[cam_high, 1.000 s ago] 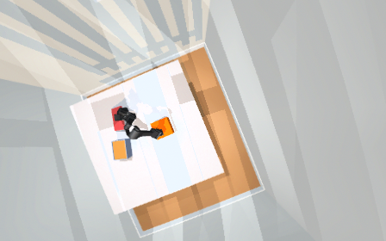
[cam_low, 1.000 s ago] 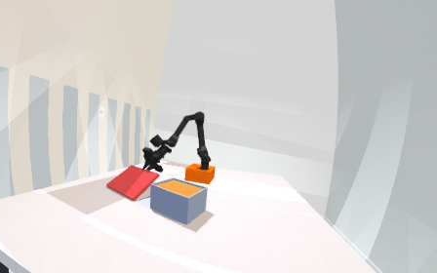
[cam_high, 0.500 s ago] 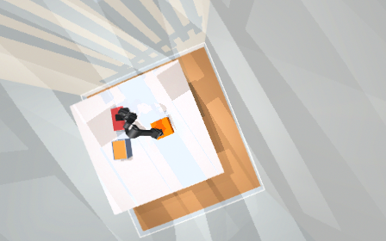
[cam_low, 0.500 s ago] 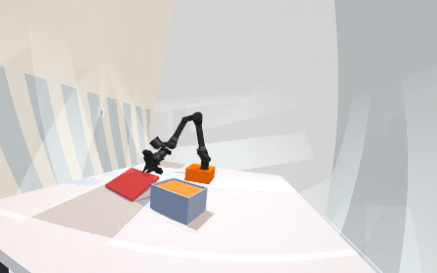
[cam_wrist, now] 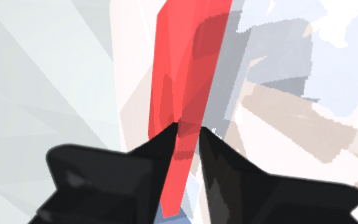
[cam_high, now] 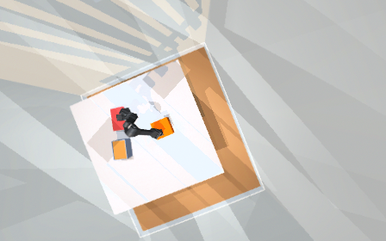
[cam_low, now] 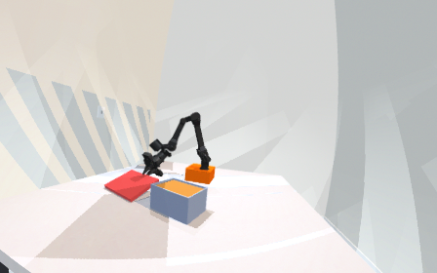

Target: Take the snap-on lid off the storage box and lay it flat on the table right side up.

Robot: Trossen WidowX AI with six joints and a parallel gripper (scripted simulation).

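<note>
"Where is the lid?"

"The red lid (cam_high: 117, 124) (cam_low: 128, 186) (cam_wrist: 180, 65) is off the box, pinched near one edge in the end effector (cam_high: 121, 116) (cam_low: 147, 174) (cam_wrist: 188, 129), its fingers narrow upon it. It appears tilted, low at the counter (cam_high: 173, 159) (cam_low: 123, 234) (cam_wrist: 135, 50). Whether its lower edge touches, I cannot tell."

"And the storage box?"

"The blue-grey storage box (cam_high: 128, 148) (cam_low: 169, 201) (cam_wrist: 172, 219) stands upright beside the lid, open, its orange inside exposed. Farther out, the black arm (cam_high: 142, 131) (cam_low: 198, 134) rises from an orange block (cam_high: 166, 125) (cam_low: 198, 175)."

"Step in hand?"

"In my judgement, the laying down. Removal is done; flat placement is outstanding."

"Which face is up?"

"A broad red face shows from above. I would take it for the top, subject to confirmation."

"Requirement for the next move?"

"Level the lid by turning the wrist, keep it off the box wall, and lower until the whole underside bears. Only then part the fingers; early release risks a drop or a skid against the box"
</note>
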